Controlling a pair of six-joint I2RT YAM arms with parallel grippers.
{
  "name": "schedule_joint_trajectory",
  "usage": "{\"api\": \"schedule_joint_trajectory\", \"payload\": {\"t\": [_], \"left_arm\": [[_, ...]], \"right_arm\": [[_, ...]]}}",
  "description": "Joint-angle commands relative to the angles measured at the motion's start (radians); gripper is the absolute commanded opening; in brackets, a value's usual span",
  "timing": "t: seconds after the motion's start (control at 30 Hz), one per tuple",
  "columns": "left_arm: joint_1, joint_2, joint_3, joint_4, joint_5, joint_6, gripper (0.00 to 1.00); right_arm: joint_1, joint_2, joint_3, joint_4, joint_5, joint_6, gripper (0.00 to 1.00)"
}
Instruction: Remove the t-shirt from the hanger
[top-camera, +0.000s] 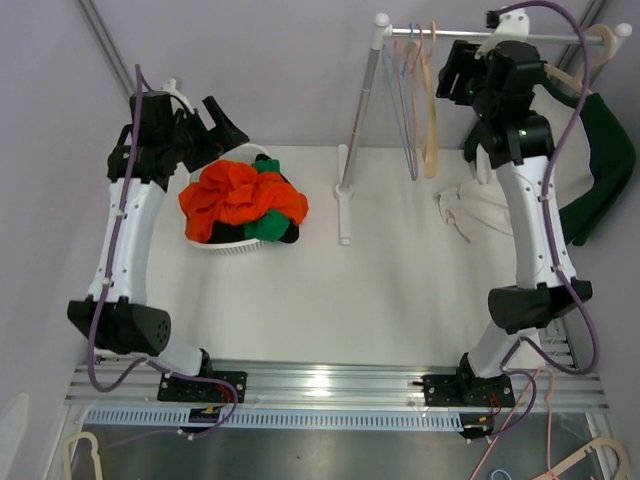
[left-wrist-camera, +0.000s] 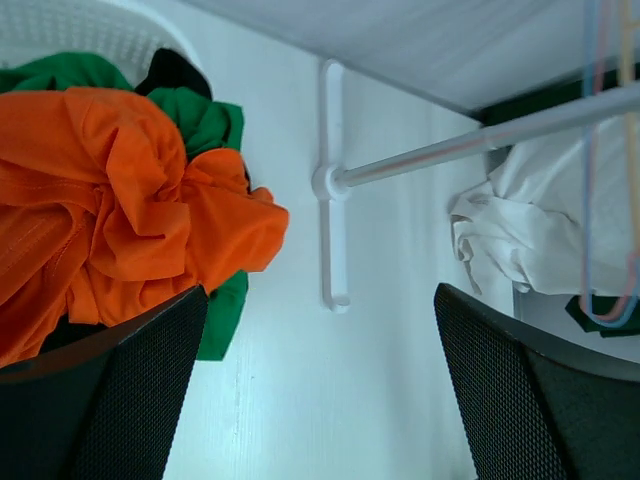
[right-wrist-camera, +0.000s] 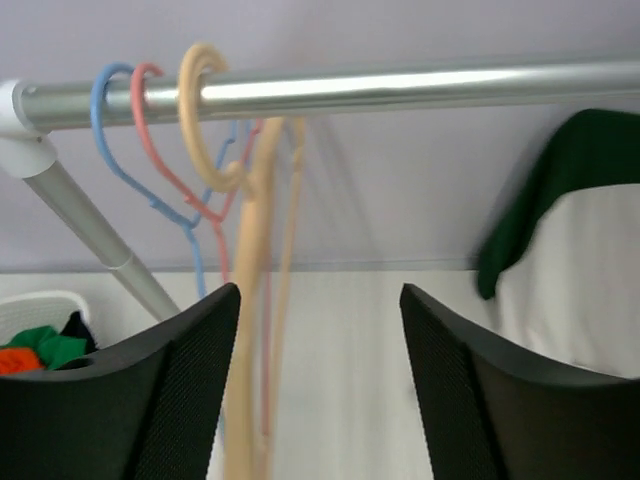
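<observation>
Beside the rail (right-wrist-camera: 400, 88), right claw (right-wrist-camera: 318, 292) wide open, empty; left claw (left-wrist-camera: 320, 292) likewise, near laundry basket (top-camera: 230, 245)

Bright, even white light comes down from overhead, leaving the white table (top-camera: 400, 290) almost washed out and only faint, soft shadows under the laundry basket (top-camera: 232, 246). Glare streaks the aluminium base rail (top-camera: 320, 378) and the clothes rail (right-wrist-camera: 420, 88). In the right wrist view the green t-shirt (right-wrist-camera: 565, 165) and the peach hanger (right-wrist-camera: 250, 330) look soft and blurred, while the left wrist view carries a cool bluish cast.
</observation>
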Motion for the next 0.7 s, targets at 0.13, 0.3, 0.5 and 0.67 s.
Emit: {"api": "schedule_joint_trajectory", "payload": {"t": [0.13,0.3,0.5,0.67], "left_arm": [[-0.115,-0.181,0.014,-0.013,-0.034,0.080,1.00],[-0.222,-0.256,-0.006,0.048,-0.032,0.110,1.00],[-0.325,-0.293,-0.007,0.039,-0.043,0.164,0.99],[-0.363,-0.330,-0.078,0.054,-0.061,0.183,0.99]], "right_arm": [[-0.178,-0.144,-0.021,-0.085,0.163,-0.012,0.80],[-0.256,-0.089,0.013,-0.121,0.253,-0.044,0.86],[-0.308,0.006,0.077,-0.078,0.310,-0.133,0.99],[-0.350,0.086,0.139,-0.064,0.352,-0.148,0.99]]}}
